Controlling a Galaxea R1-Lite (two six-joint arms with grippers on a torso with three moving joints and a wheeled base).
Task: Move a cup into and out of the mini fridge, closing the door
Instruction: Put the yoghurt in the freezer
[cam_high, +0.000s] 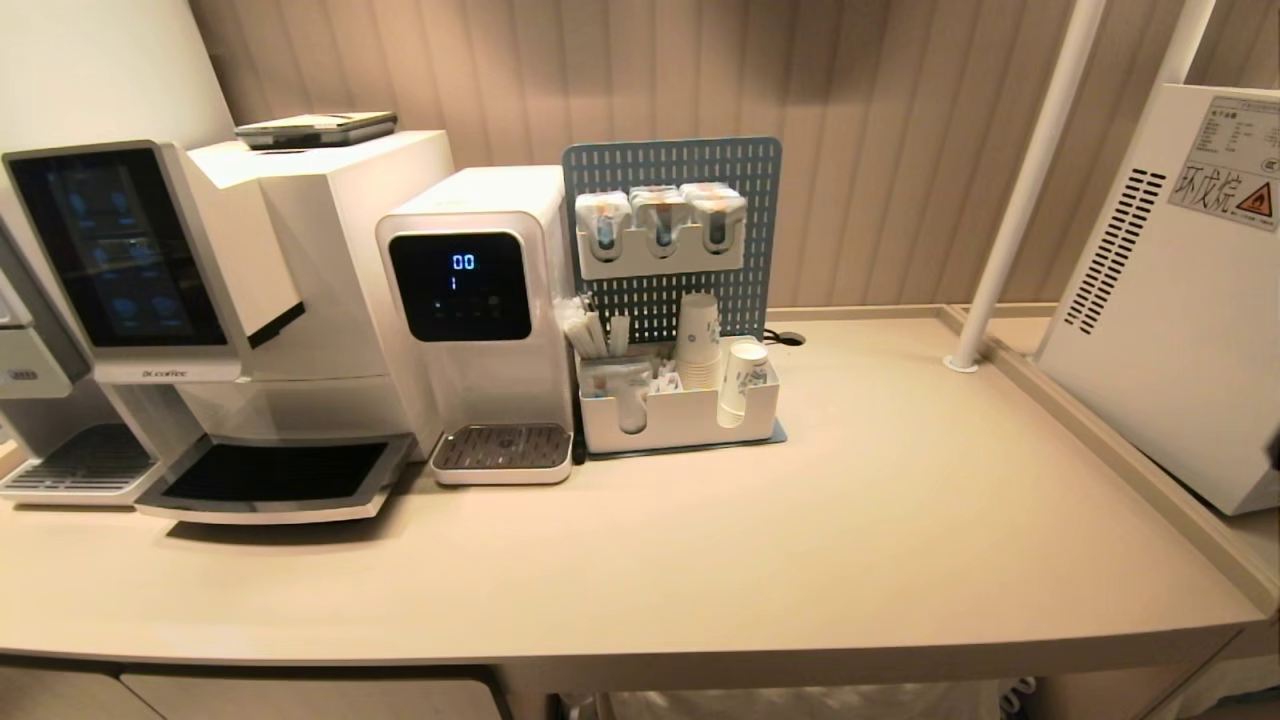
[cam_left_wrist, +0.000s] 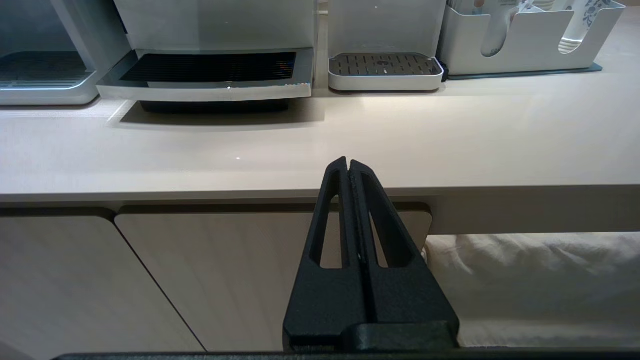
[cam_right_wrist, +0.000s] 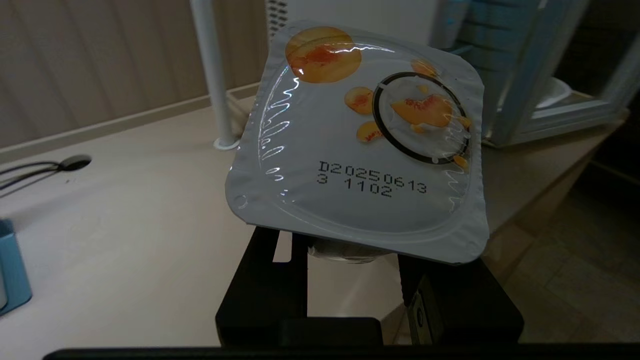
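Two pincers are in play, one parked and one loaded. The left pincer (cam_left_wrist: 348, 165) hangs below and in front of the desk's (cam_high: 900, 520) front edge, its fingers pressed flat together on nothing, over the cabinet doors (cam_left_wrist: 215, 280).

The right pincer (cam_right_wrist: 350, 250) grips a cup (cam_right_wrist: 357, 140), a sealed one with a white foil lid printed with peach slices and a date code. The fingers stand partly apart on either side of the cup body just under the lid's rim, with the lid tilted toward the camera. It is held in the air above the desk's right part, near the right-hand edge.

Along the desk's right side runs a raised lip, and a white pole (cam_high: 1020, 190) stands near its far end. Past the lip stands the mini fridge (cam_high: 1170, 300), showing its vented white side and warning sticker in the head view. In the right wrist view the door (cam_right_wrist: 520, 85) with its pale frame shows beyond the cup; it seems to stand open, though the cup hides much of it.

Open room is generous: the broad middle and right of the desk is bare from the front edge back to the wall. The left and rear-left are taken up by a coffee machine (cam_high: 200, 300), a water dispenser (cam_high: 480, 310) and an organizer (cam_high: 680, 400) holding paper cups, backed by a blue pegboard.
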